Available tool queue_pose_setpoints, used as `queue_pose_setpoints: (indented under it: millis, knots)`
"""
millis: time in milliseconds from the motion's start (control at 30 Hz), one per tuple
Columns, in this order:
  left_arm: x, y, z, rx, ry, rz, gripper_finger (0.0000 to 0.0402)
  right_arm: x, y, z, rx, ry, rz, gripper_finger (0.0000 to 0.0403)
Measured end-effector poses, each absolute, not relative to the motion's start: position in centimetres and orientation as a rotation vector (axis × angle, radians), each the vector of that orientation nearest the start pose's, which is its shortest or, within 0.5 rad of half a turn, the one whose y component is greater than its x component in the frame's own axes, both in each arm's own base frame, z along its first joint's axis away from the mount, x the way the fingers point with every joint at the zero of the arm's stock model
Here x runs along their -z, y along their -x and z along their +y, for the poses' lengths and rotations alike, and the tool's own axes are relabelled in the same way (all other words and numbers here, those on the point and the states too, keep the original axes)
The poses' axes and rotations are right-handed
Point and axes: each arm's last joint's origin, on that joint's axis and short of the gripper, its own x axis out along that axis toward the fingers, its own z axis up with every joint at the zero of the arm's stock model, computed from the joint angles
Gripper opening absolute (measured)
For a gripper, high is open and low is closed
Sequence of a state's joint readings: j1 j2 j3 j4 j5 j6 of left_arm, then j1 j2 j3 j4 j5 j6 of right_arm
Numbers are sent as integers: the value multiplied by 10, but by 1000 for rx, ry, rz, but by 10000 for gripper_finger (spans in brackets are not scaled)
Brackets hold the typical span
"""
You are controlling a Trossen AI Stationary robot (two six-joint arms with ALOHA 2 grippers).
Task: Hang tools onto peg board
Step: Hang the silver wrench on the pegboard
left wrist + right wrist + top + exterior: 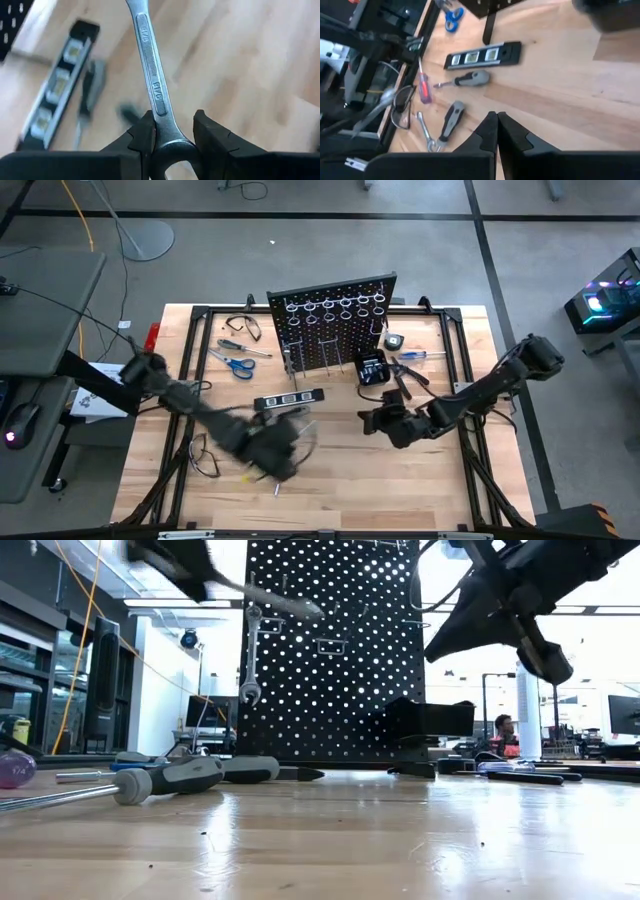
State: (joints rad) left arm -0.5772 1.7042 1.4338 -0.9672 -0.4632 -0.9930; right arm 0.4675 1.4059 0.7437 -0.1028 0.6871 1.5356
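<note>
My left gripper [272, 446] is above the table's near middle, shut on a silver wrench [150, 75] that sticks out past its fingers. In the low view this wrench [285, 604] is high above the table, in front of the black peg board [335, 650]. The peg board [335, 325] stands upright at the far middle, and another wrench [250, 650] hangs on it from a hook. Blue scissors [237, 363] and a blue screwdriver [245, 348] lie left of the board. My right gripper [496, 131] is shut on nothing, raised right of centre [385, 423]. My left gripper pinches the wrench between its two fingers [145, 137], on the shaft's narrow edges where it widens into the near head [167, 134]. The stamped flat face is turned toward the wrist camera. The shaft runs on ahead along the fingers, lifted clear of the table.
A black level [482, 55], two grey-handled screwdrivers [470, 79], a red screwdriver [423, 87], a loose wrench [425, 132] and clear glasses [402, 107] lie on the left half. A small black box [372, 368] hangs on the board's lower right.
</note>
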Motion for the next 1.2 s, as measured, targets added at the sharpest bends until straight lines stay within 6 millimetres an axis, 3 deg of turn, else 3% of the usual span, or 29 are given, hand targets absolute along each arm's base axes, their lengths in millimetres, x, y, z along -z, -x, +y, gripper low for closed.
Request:
queue_pose_setpoints:
  millis: [167,333,733,1200]
  knots:
    - [-286,-236,-196,-520,253,935,102,-202,-246,102,644,-1037,331,0]
    - [-295,-206,-190,-645,83,948,102,-201,-246,101,652,-1032,335,0]
    - [-308,-236,-158,-609,-306,930,102,-201,-250,93,677,-1045,330,0]
    - [-309,-240,-138,-656,-402,1020,102,-200,-248,92,698,-1032,334,0]
